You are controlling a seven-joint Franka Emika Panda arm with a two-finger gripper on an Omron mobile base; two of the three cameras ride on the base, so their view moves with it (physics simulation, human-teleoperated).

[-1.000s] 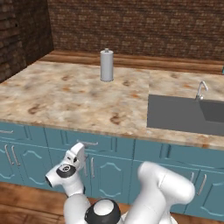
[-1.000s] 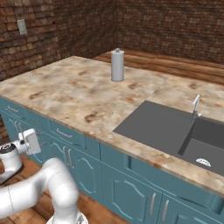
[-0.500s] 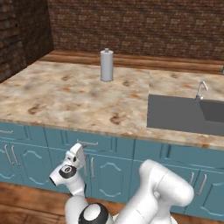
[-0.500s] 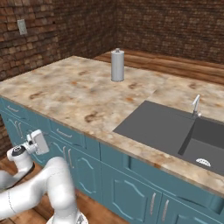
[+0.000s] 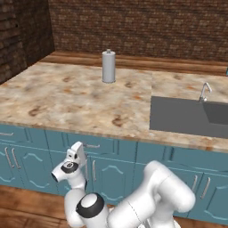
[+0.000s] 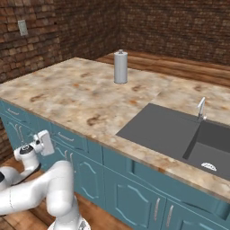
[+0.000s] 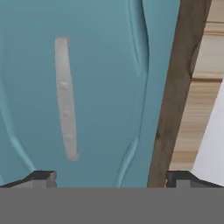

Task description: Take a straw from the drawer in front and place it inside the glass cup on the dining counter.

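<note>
- While the drawer point(image 5: 103, 147) is shut, with no straw to be seen, the work stands at its very first step: reaching for the handle to pull it open.
- At the lower left of the left base view the gripper point(image 5: 78, 151) sits low before the teal fronts, just left of the drawer's silver bar handle point(image 5: 93, 146) and beside the upright pull of a cabinet door point(image 5: 94, 170).
- In the hand view a pale handle point(image 7: 66, 98) runs down the upper left of a panelled teal face; I cannot tell whether it belongs to the drawer or a door.
- The two dark finger tips point(image 7: 40, 178) stand far apart at the bottom corners, wide open with nothing between them.
- Towards the middle, a tall grey-white cylinder point(image 5: 108, 66) stands on the stone counter point(image 5: 67, 98); the sink point(image 5: 187, 116) lies at the right.
- Next, I judge, the hand must line its open jaws across the drawer's bar, close on it, and pull straight outward.
</note>
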